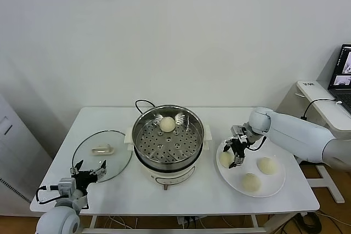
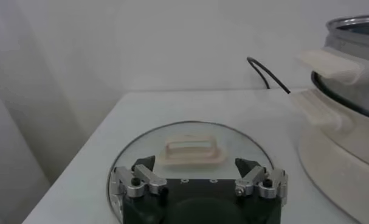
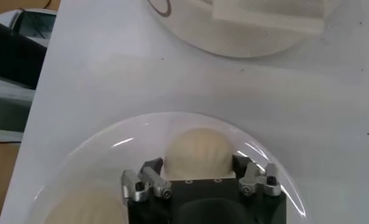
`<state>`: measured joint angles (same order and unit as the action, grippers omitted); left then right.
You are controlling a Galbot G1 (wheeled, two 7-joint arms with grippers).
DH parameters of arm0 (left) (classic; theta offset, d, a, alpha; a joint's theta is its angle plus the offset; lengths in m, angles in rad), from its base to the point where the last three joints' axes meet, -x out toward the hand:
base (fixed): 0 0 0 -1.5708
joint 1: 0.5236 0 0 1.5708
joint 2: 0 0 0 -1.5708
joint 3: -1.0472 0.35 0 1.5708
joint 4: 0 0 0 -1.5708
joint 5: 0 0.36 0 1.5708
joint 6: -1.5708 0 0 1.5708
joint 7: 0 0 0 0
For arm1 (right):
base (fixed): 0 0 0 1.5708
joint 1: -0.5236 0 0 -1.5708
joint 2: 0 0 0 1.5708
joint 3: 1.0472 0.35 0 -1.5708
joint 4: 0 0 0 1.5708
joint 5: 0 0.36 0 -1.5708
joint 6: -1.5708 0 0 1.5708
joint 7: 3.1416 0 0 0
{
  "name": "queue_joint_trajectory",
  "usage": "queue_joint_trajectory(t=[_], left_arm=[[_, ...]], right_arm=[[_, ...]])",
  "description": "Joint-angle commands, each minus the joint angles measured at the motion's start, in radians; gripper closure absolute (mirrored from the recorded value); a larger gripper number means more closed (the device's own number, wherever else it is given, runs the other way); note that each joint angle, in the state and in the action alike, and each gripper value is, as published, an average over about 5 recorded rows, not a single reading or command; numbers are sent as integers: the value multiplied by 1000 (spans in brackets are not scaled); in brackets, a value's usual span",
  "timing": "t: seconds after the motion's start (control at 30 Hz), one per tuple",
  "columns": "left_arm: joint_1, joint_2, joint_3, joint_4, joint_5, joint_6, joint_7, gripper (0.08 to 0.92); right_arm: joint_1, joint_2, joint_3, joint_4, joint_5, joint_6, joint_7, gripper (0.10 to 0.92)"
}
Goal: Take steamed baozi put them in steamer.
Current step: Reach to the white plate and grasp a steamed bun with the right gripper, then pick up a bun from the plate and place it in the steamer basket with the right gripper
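My white surface (image 1: 109, 187) stands against a plain white wall (image 1: 164, 31). Right of me, a second desk (image 1: 323, 105) carries an open laptop (image 1: 343, 75). A white cabinet (image 1: 13, 157) stands left. Lighting even.

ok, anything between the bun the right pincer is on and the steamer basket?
Nothing visible. The right pincer straddles the round cream-white dough bun on the flat white plate; only bare white table lies before the shiny steel steamer basket, whose glass lid lies aside.
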<state>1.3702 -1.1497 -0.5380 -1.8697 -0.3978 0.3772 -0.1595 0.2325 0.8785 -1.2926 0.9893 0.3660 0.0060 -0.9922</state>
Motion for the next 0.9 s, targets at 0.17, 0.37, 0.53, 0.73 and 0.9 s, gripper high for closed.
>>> queue_joint_trajectory(t=[0.17, 0.37, 0.53, 0.73, 0.9], left_arm=[[1, -2, -2, -5, -2, 4, -2, 177], [2, -2, -4, -6, -6, 5, -3, 177], [3, -1, -2, -9, -10, 4, -4, 177], [-1, -1, 2, -11, -11, 5, -4, 177], [-3, -1, 6, -12, -12, 4, -4, 177]], right_arm=[[93, -24, -48, 53, 41, -11, -7, 581], [357, -58, -219, 162, 158, -33, -61, 586], [562, -50, -345, 220, 240, -64, -91, 584], [727, -10, -417, 266, 387, -132, -105, 584], [766, 36, -416, 286, 510, -186, -68, 584]])
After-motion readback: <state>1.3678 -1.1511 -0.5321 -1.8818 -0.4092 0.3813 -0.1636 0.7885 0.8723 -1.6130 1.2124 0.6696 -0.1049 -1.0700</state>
